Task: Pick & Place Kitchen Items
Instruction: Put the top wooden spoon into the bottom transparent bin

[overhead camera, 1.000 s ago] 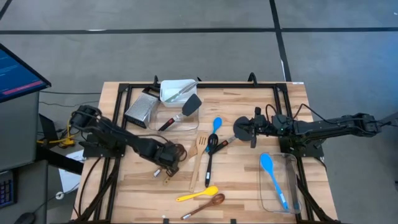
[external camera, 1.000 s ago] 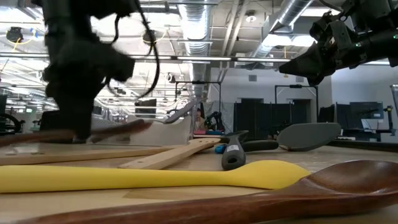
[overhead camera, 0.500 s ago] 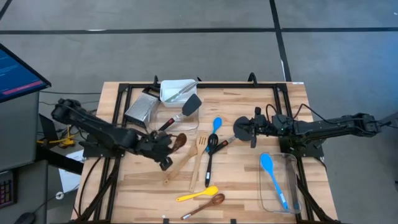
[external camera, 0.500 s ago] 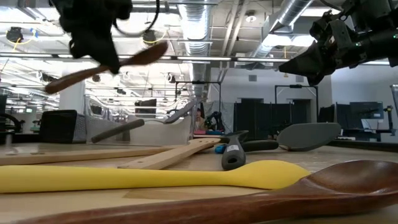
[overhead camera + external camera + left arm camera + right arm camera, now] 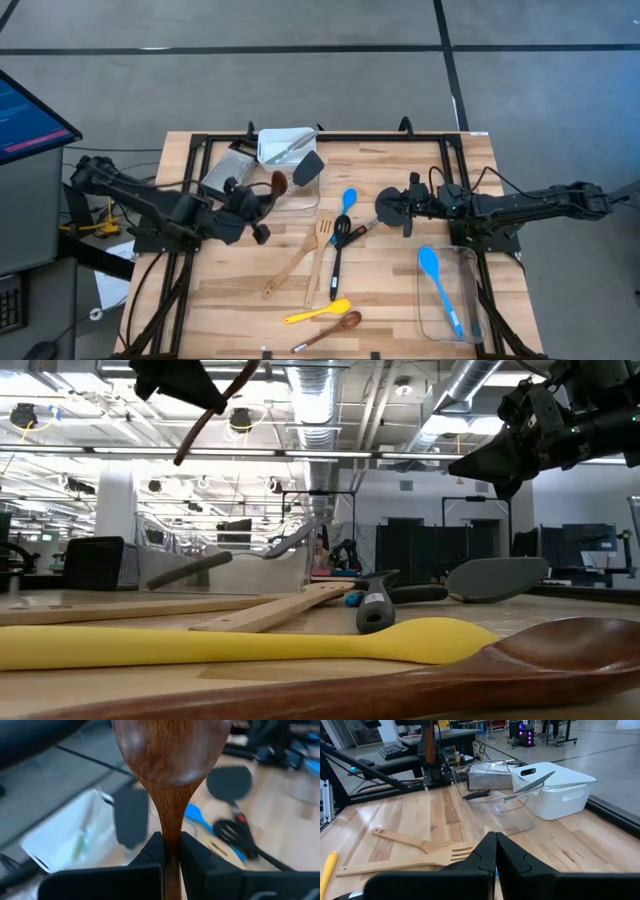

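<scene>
While lifted | wooden spoon (image 5: 172, 755) | handle hidden inside left gripper (image 5: 171, 851)

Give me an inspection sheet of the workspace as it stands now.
Surface: wooden table, bare between utensils.
Job's things: dark wooden spoon lifted over the clear tub; yellow spoon, slotted turner lying loose; blue spoon in the right tub.
Clutter: grater, white bin.
Grippers: left gripper shut on the spoon's handle; right gripper shut, empty, raised at centre.
Cables: yellow cable off the table's left edge.
Surroundings: monitor at left.
</scene>
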